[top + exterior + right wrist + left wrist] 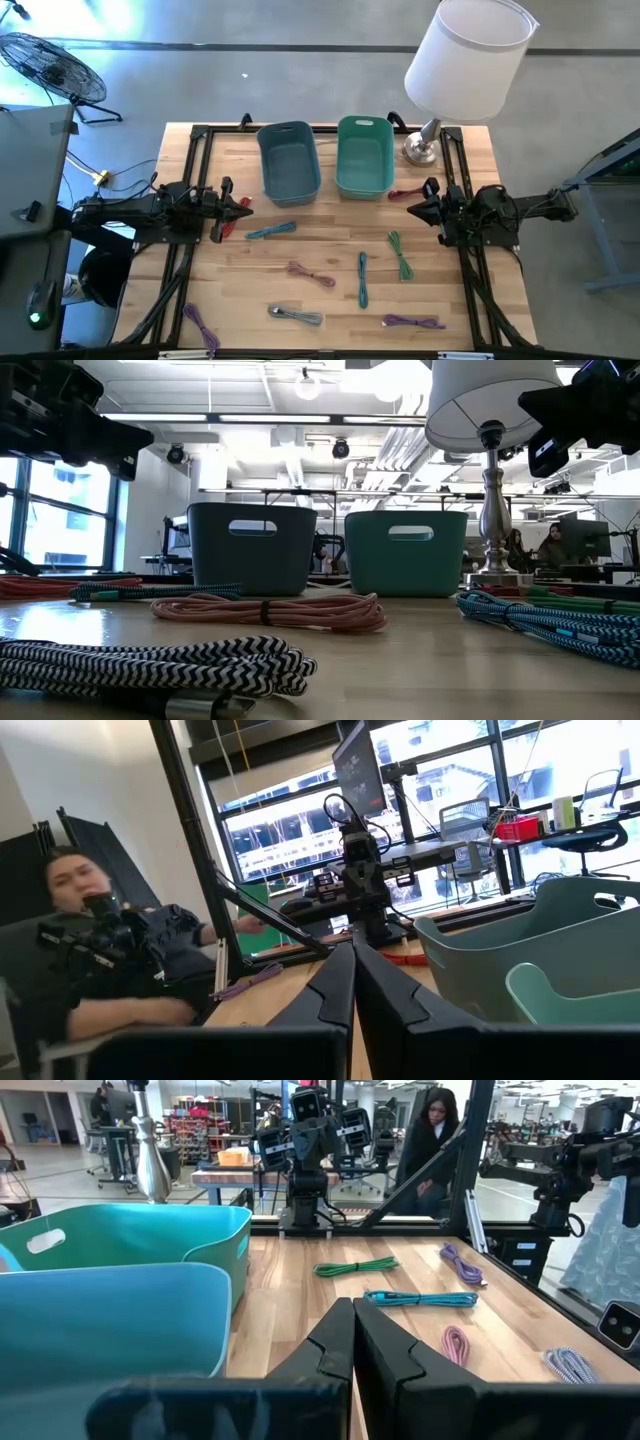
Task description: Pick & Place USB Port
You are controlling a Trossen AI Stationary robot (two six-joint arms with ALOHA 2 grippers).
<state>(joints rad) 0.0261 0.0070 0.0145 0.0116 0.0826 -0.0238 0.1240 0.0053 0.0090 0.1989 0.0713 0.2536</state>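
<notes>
Several coiled USB cables lie flat on the wooden table: red [232,222], blue [270,230], a second red [404,193], green [400,254], teal [362,278], pink [312,273], black-and-white [297,316] and two purple [413,321]. A blue-grey bin [290,160] and a teal bin [364,155] stand at the far middle. My left gripper [243,207] is shut and empty at the left, above the table. My right gripper [412,208] is shut and empty at the right, facing it. Their shut fingers also show in the left wrist view [352,1330] and the right wrist view [352,970].
A table lamp with a white shade [468,55] stands on its metal base [420,150] at the far right corner, next to the teal bin. Black frame rails [195,180] run along the table's left and right sides. A person [100,950] sits beyond the table.
</notes>
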